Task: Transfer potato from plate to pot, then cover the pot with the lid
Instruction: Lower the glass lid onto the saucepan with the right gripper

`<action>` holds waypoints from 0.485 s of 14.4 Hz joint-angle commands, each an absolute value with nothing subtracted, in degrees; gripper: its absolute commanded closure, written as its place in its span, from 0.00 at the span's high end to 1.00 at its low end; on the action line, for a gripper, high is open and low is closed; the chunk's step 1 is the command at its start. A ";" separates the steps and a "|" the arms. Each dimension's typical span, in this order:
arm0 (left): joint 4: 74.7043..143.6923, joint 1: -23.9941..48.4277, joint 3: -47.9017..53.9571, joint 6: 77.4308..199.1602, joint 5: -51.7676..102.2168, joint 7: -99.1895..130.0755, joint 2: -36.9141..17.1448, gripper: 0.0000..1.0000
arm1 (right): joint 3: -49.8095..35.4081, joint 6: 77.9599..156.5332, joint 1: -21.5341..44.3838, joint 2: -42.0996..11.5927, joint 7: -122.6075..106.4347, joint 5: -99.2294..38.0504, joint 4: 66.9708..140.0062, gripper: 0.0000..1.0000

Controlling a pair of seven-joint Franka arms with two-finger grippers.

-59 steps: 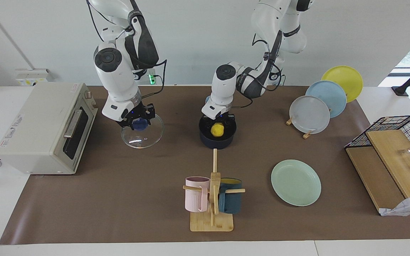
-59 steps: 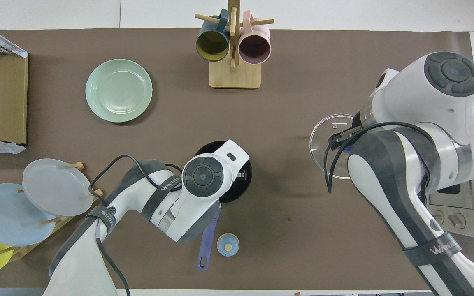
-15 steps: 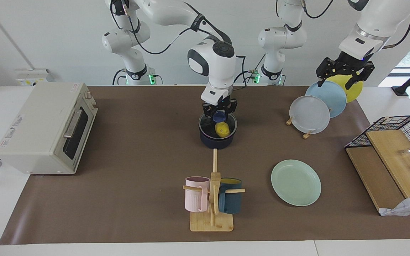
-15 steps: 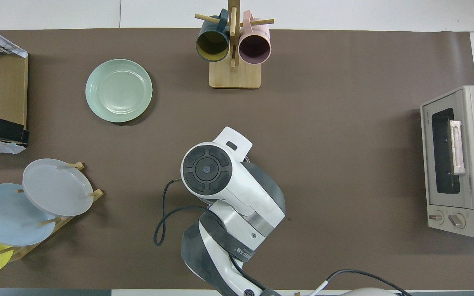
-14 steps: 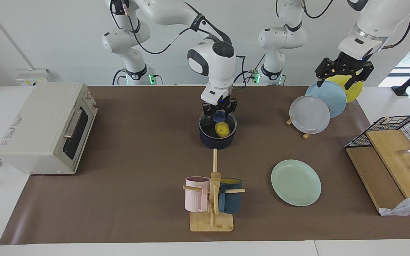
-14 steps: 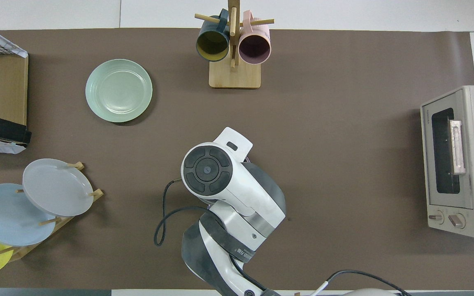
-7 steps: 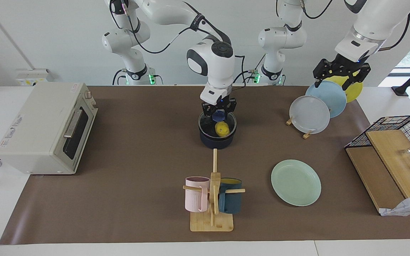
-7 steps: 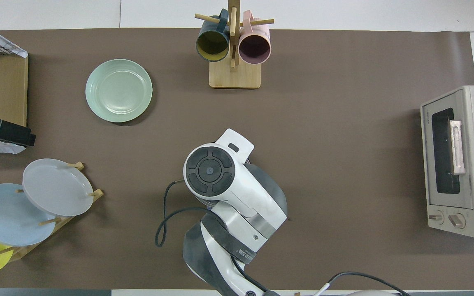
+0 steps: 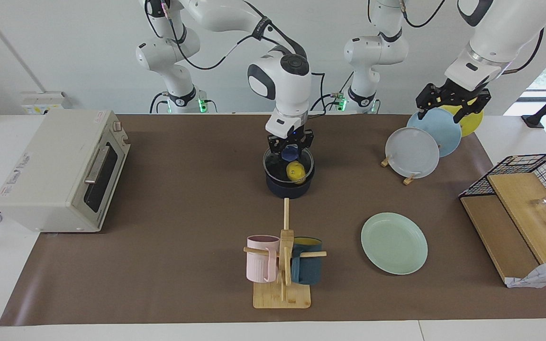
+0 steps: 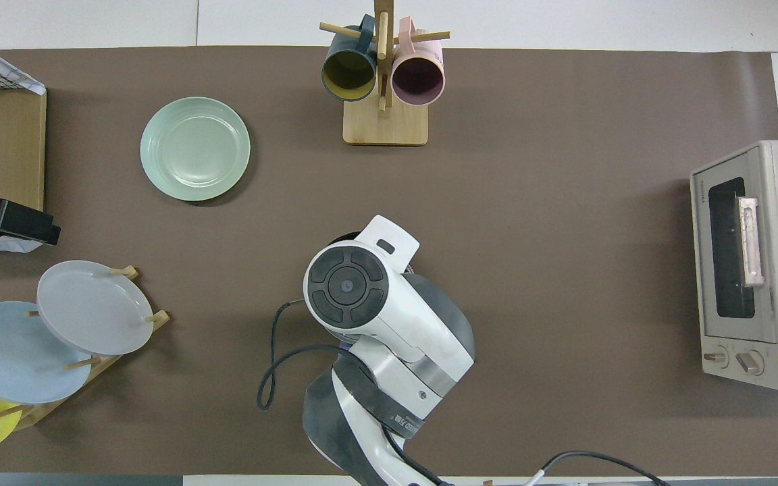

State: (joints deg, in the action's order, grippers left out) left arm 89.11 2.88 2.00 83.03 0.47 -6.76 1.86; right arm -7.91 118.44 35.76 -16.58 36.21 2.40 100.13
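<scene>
Since a moment ago, the right gripper [image 9: 291,144] has come down slightly, clamped on the blue knob of the round glass lid [image 9: 288,165] over the dark pot [image 9: 288,185]; the glossy yellow potato [image 9: 295,171] lies inside. The left gripper [image 9: 452,103], fingers spread, hangs over the upright plates.

From overhead, the right arm hides the pot; the smooth mint plate [image 10: 194,149] lies bare, farther from the robots.
</scene>
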 commanded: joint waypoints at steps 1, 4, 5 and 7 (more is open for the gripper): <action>87.98 3.78 1.05 81.91 0.09 -5.72 1.67 1.00 | -8.09 121.37 35.77 -15.12 37.18 2.64 103.00 0.00; 88.15 3.87 1.14 82.18 -0.09 -4.14 1.67 1.00 | -8.09 122.51 36.39 -14.85 37.35 3.16 103.45 0.00; 88.24 3.87 1.14 82.26 -0.09 -3.17 1.76 1.00 | -8.09 122.95 36.47 -14.85 37.44 3.34 103.62 0.00; 88.42 3.61 1.05 82.53 -0.09 -2.73 1.93 1.00 | -8.09 123.40 36.47 -14.68 37.53 3.86 104.41 0.00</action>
State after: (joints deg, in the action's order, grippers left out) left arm 88.91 2.90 1.74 83.03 0.47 -4.23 1.86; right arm -7.91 121.34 36.43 -16.16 36.21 2.76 101.31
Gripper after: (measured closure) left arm 0.000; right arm 0.339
